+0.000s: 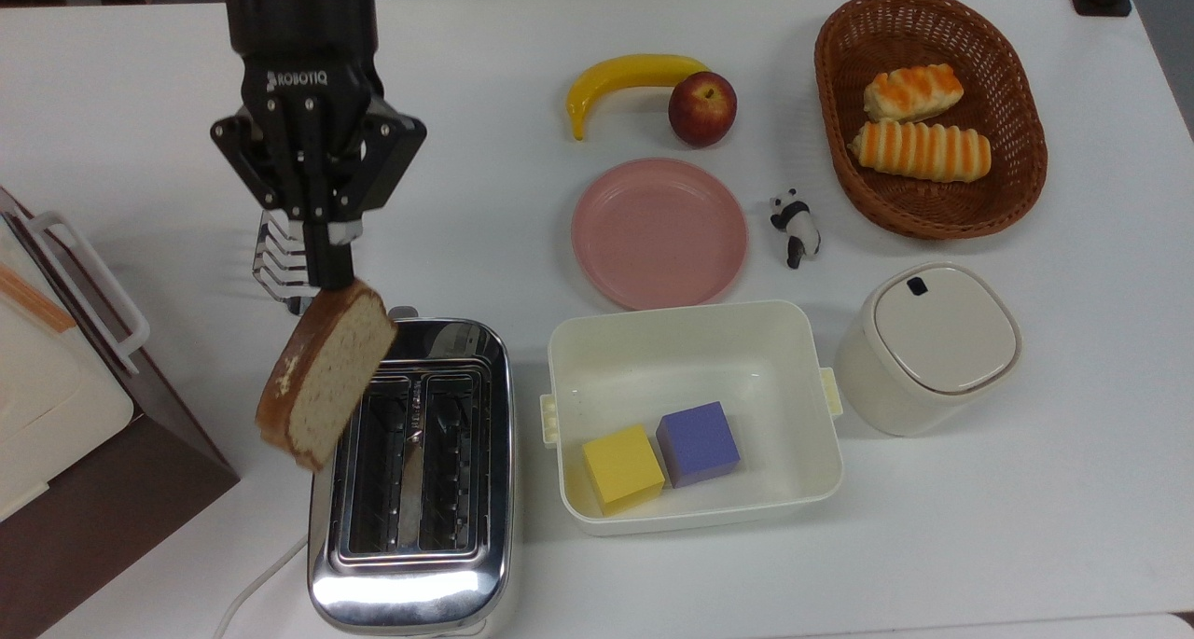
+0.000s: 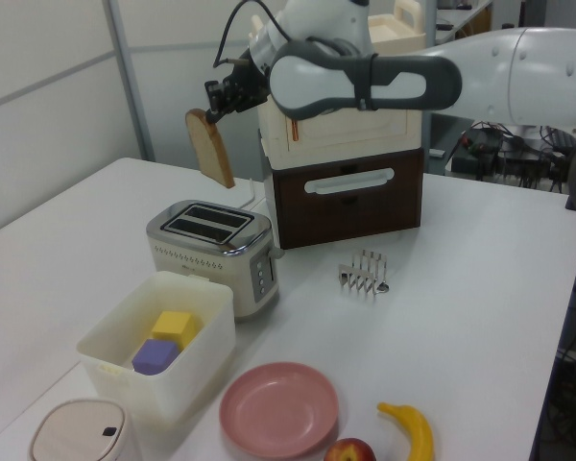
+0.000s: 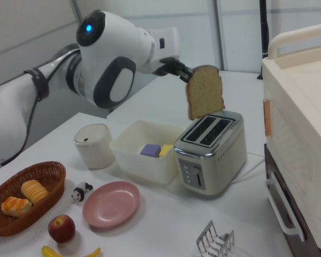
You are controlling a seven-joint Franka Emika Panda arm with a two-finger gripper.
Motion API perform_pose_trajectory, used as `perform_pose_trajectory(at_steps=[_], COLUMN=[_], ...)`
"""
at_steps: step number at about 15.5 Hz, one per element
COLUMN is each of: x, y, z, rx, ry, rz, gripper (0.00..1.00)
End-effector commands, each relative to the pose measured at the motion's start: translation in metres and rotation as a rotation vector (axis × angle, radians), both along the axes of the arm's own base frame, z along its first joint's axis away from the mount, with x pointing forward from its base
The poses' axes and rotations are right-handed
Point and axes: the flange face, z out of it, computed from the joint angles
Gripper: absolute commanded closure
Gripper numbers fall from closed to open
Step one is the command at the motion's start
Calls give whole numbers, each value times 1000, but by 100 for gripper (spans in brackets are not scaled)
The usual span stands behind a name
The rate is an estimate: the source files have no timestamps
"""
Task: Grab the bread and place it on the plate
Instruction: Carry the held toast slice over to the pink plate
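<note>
White table, grey panel walls, brown drawer unit w/ cream top.

Gripper black, raised high, fingers pinched together on top crust edge of bread. Bread hangs below fingertips, tilted. In left view, gripper at end of white forearm reaching in from left view's right, wrist bent down. In right view, gripper juts from white elbow housing toward right view's right.

The top view looks straight down on the white table. The left view and right view look from opposite sides, lower down. All three see the toaster.
</note>
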Motion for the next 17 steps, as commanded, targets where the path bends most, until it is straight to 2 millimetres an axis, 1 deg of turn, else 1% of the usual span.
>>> perform_pose_trajectory(at_steps=[1,5,8,12,14,16,17], x=[-29,-51,-63,-74,-76,-80,-83], y=[-3,6,18,32,53,64,73], z=[20,22,12,-6,-16,-28,-33], rx=[4,-30,-52,-63,-72,-74,-80], ry=[110,278,416,564,612,669,699], rz=[31,134,227,329,381,421,453], gripper=[100,100,100,100,100,100,100])
